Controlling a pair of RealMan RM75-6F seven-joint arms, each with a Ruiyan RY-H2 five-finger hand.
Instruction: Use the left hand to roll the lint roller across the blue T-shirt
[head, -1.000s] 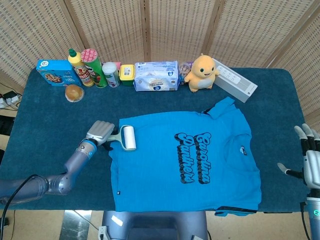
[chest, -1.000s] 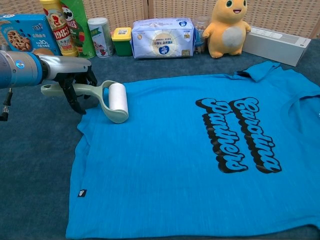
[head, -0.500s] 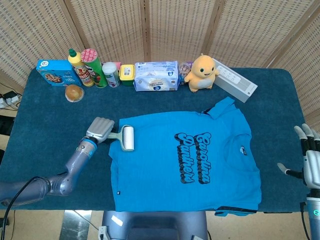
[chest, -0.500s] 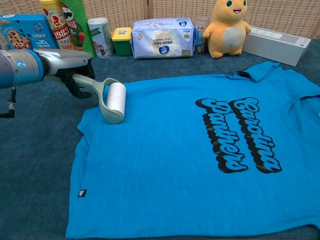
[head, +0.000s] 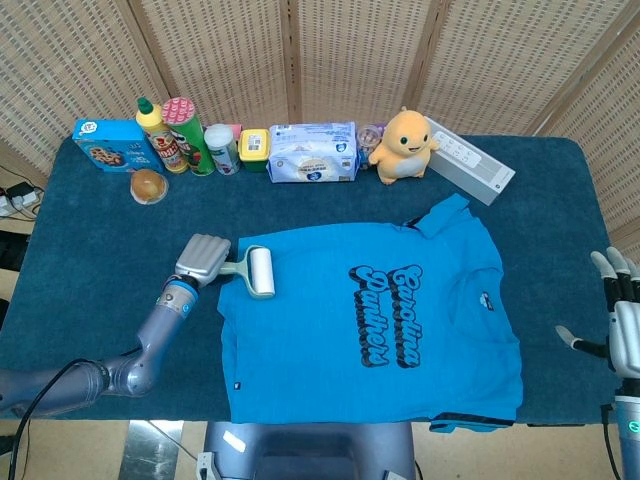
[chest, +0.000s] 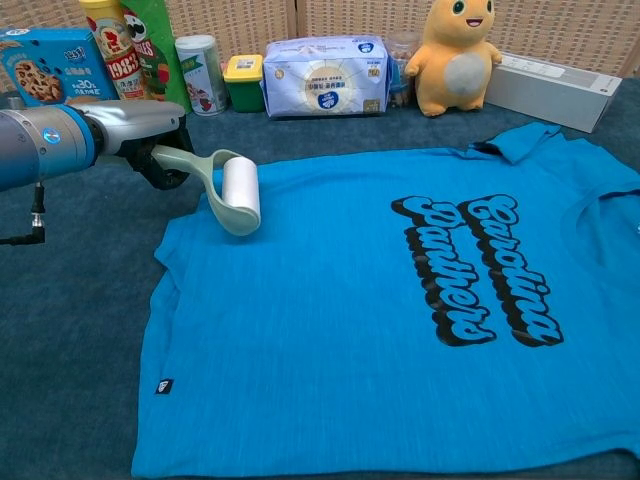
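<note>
Here the blue shirt (head: 370, 325) lies flat on the dark, napped table cloth (head: 90, 250), filling the centre and lower part of both views; its knit looks fine and smooth, with black bubble lettering (chest: 480, 268) across the chest. In the chest view its right sleeve is cut off by the frame.

The roller (chest: 240, 193), a white cylinder in a pale green curved plastic frame, rests on the shirt's upper left corner, near the bottom hem. The left hand (head: 203, 260) grips its handle just left of the shirt's edge; in the chest view the silver shell and dark fingers (chest: 165, 177) wrap the handle, so most of the handle is hidden.

The right hand (head: 615, 315) sits at the far right edge of the head view, off the table, fingers spread and holding nothing; it is partly cut off.

Along the top of the table stand a biscuit box (head: 107, 142), a green tube can (head: 181, 130), a soft tissue pack (head: 312, 152), a plump yellow plush (head: 402, 146) and a long white box (head: 470, 160). The small items between the can and the tissue pack are a white and green canister and a green tub with a yellow lid.
</note>
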